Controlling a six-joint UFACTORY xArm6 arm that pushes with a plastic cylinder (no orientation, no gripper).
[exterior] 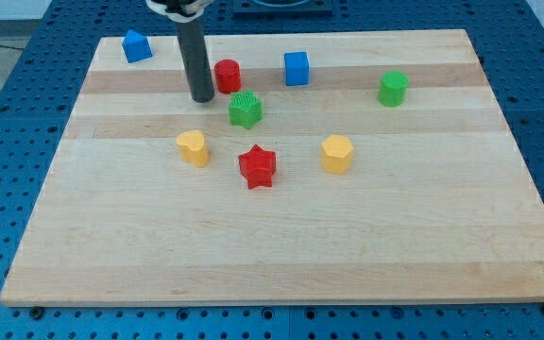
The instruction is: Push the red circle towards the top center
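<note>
My tip (201, 97) is set just left of the red circle block (228, 75), with the green star block (245, 110) below-right of it on the wooden surface (348, 236).

Rod (195, 52) cut off by view's top edge (upper part and arm out of sight). My tip (201, 98) visible, just left of red circle (228, 75); contact between them unclear. Blue perforated surface (8, 142) around board cropped by all edges.
</note>
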